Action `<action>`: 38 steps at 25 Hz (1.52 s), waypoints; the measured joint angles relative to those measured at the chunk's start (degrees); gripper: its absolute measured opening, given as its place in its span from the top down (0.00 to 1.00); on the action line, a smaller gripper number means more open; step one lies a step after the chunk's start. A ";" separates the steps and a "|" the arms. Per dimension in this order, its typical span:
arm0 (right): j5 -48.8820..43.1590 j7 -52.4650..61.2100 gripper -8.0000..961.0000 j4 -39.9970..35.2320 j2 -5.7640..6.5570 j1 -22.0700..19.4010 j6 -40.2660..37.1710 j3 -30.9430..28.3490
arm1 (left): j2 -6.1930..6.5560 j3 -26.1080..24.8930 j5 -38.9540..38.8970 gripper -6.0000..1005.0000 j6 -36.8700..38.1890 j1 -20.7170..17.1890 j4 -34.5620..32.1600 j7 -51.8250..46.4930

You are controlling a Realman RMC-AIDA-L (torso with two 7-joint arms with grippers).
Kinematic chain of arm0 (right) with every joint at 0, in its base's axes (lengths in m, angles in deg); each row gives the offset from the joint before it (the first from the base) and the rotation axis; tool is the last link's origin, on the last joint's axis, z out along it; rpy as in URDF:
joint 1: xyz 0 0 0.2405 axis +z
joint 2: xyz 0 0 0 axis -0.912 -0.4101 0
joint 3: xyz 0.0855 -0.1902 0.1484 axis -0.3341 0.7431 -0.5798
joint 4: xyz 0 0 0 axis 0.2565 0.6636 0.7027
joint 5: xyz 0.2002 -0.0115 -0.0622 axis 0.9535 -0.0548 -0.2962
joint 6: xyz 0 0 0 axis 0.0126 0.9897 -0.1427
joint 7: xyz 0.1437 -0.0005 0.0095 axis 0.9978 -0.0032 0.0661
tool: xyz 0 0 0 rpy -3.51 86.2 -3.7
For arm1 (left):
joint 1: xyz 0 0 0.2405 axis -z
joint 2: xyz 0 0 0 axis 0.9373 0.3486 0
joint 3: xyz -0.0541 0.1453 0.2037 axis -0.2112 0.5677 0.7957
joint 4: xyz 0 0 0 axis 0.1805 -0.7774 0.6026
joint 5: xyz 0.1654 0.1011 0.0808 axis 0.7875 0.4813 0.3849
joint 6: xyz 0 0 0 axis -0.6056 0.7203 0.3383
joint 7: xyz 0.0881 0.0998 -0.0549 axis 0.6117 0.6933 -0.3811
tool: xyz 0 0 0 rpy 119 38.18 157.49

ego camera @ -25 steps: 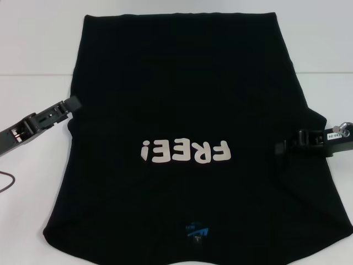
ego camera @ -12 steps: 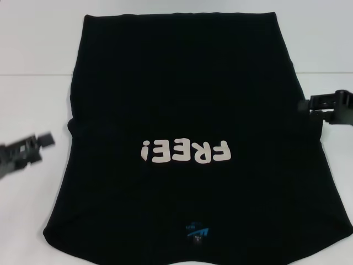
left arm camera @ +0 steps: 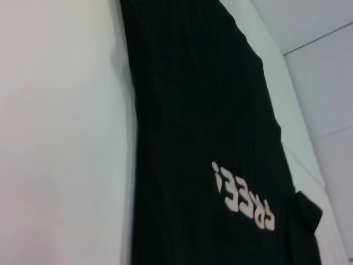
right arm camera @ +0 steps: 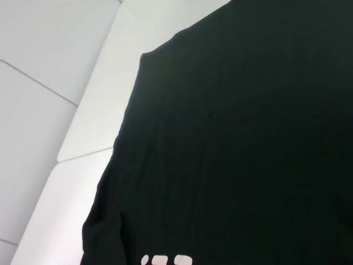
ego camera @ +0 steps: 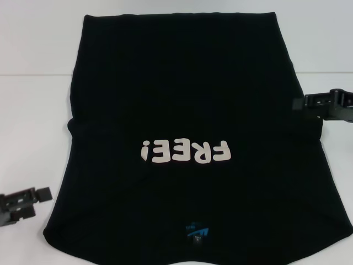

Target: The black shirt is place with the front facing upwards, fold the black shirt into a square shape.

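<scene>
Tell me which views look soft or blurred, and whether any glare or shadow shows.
Head view: the black shirt and its white letters are fairly sharp, without glare. Left wrist view: softer, the letters slightly blurred, a faint shadow along the shirt's edge on the table. Right wrist view: the cloth shows little texture.

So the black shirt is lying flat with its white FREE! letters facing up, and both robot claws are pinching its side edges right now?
Not quite. In the head view the black shirt lies flat, FREE! up, but neither claw pinches it: the left gripper is above the white table clear of the cloth, and the right gripper hovers at the edge.
</scene>
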 joint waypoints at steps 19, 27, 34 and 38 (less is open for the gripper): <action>0.13 -0.51 0.38 0.07 -0.53 -0.70 -0.08 -0.48 | -0.46 0.52 4.55 0.10 -4.10 -0.57 3.79 0.51; 0.12 -0.55 0.38 0.04 -0.63 -1.20 -0.08 -0.54 | -0.53 1.59 5.25 0.14 -5.89 0.38 6.20 0.64; 1.84 -1.24 0.38 0.04 -0.57 -1.72 -0.32 -0.58 | -0.62 2.72 5.07 0.17 -7.38 1.30 7.02 -1.04; 2.95 -1.82 0.38 0.05 -0.48 -2.21 -0.65 -0.58 | -0.77 2.40 4.95 0.19 -7.68 1.38 6.66 -1.67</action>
